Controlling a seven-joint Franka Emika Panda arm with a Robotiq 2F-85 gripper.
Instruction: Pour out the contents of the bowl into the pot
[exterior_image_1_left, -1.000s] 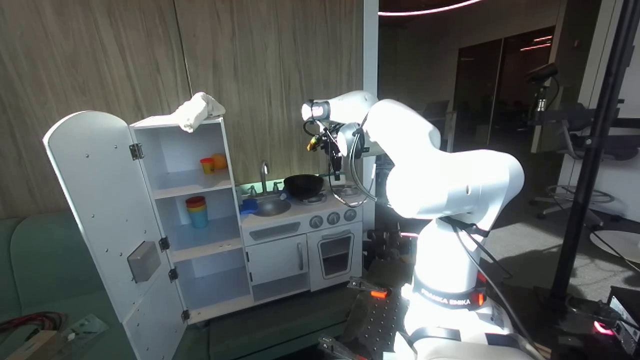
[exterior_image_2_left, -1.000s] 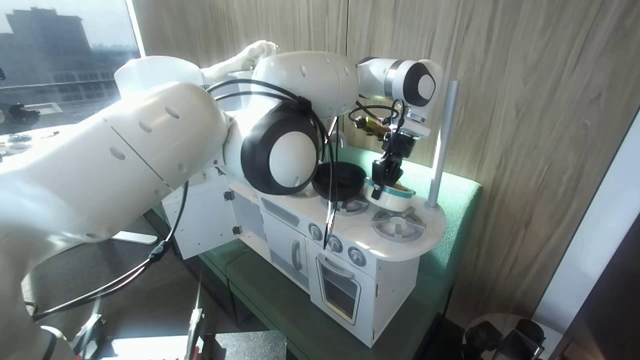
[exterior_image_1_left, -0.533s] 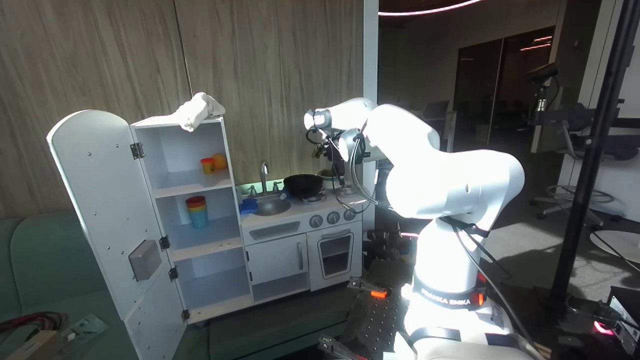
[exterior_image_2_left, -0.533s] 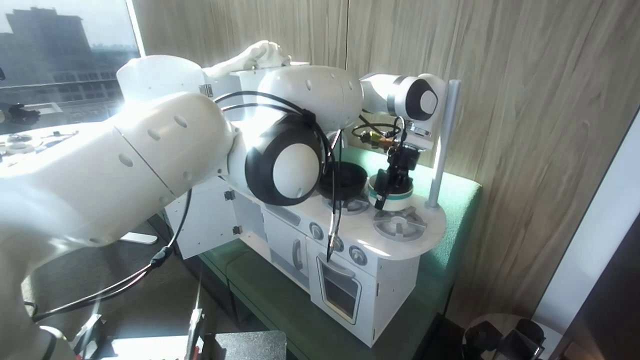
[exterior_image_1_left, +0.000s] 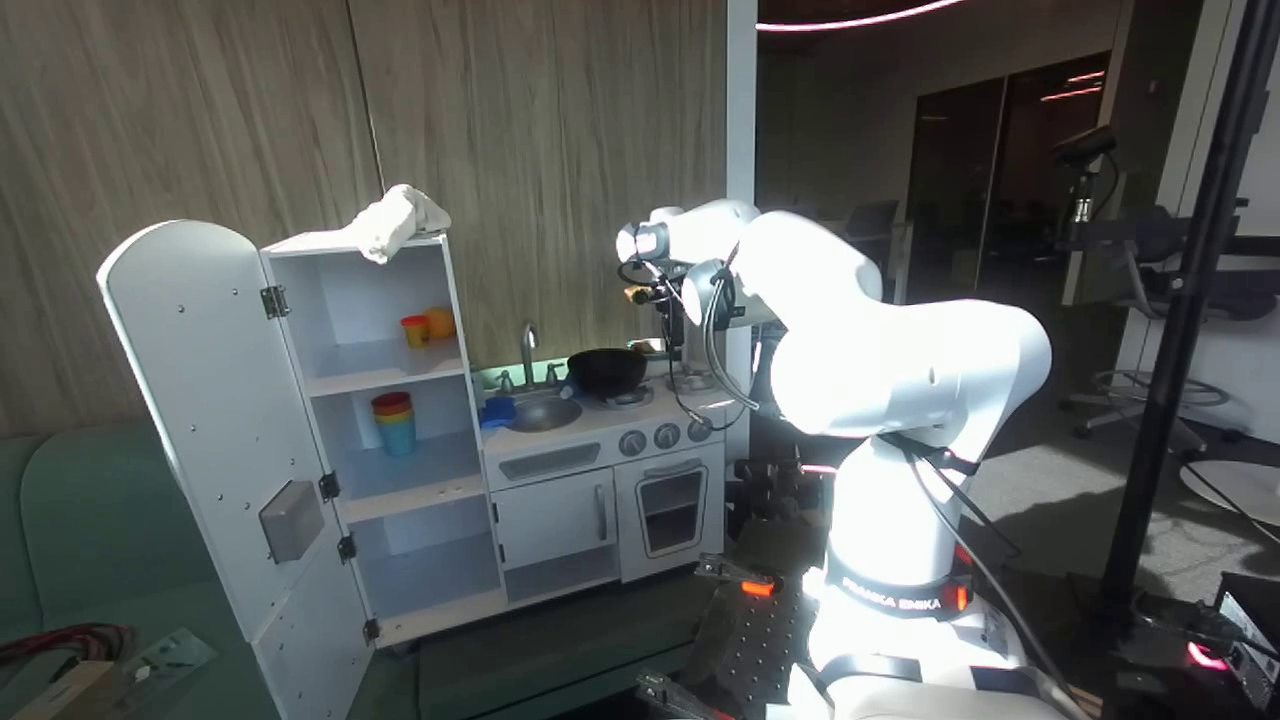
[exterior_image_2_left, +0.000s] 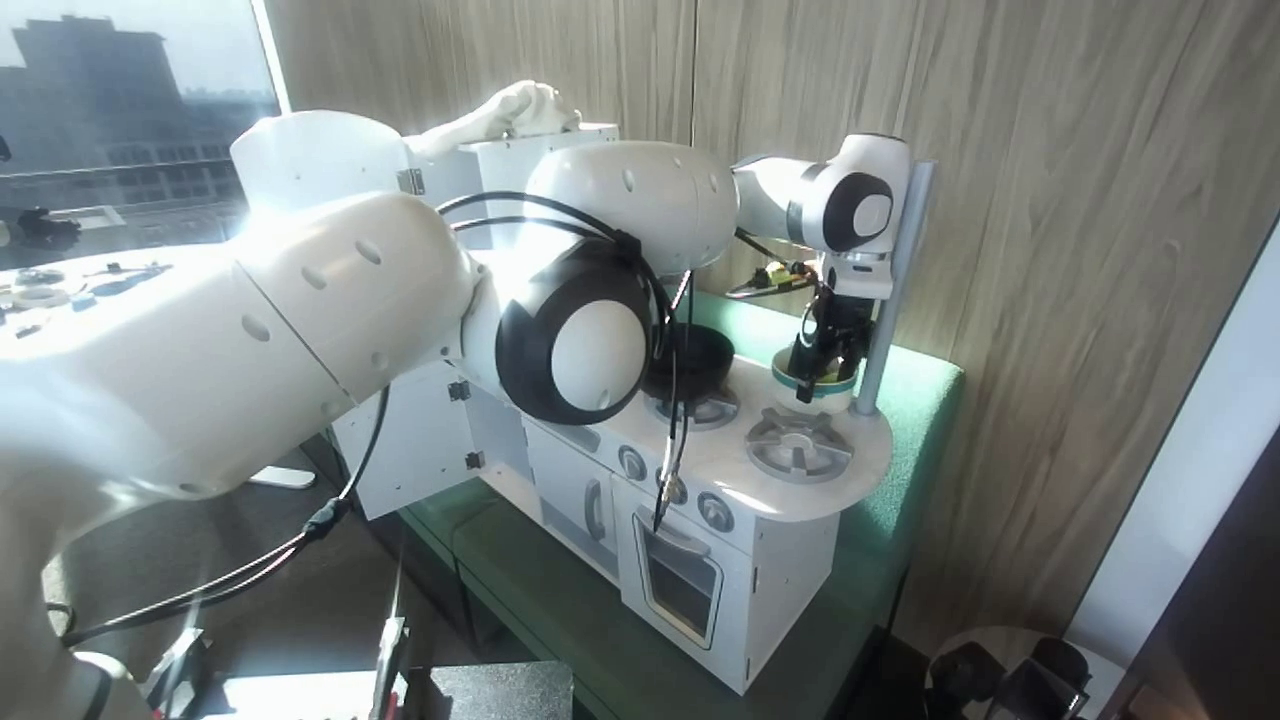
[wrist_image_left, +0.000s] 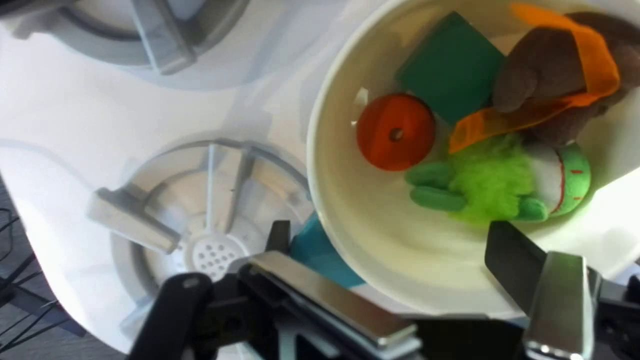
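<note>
Bowl (wrist_image_left: 365, 225) is at the pole end of the stove top (exterior_image_2_left: 720, 462), just beside the pole (exterior_image_2_left: 883, 350). Pole is my tight spot: in an exterior view the end of my arm (exterior_image_2_left: 650, 205) overlaps it, can't tell if they touch. Burner (exterior_image_2_left: 798, 447) right next to the bowl; in the wrist view the rim covers part of its edge, can't tell if the base is on it.

Pot (exterior_image_2_left: 712, 365) is near the bowl, on the second burner (exterior_image_2_left: 715, 410). Arm cables (exterior_image_2_left: 668, 488) hang across it in that exterior view. Past the pot: faucet (exterior_image_1_left: 528, 355), sink (exterior_image_1_left: 545, 412), something blue (exterior_image_1_left: 497, 412) at the sink's edge. Shelves (exterior_image_1_left: 400, 492) beyond hold a cup stack (exterior_image_1_left: 395, 428), orange tub (exterior_image_1_left: 415, 333) and orange ball (exterior_image_1_left: 438, 322).

Bowl's mouth points up; rim is round, so no one long axis. Pot's mouth is up too, also round. Inside the bowl I see a green block (wrist_image_left: 452, 67), red disc (wrist_image_left: 396, 132) beside it, brown toy (wrist_image_left: 542, 65) with an orange strap (wrist_image_left: 595, 60) over it, green toy (wrist_image_left: 495, 180) lying lengthwise left to right in the wrist view, striped end right.

Gripper (wrist_image_left: 390, 237): fingers spread wide either side of the bowl's wall, one outside, one over the inside. I've got hold of nothing; can't tell if either finger brushes the bowl.
</note>
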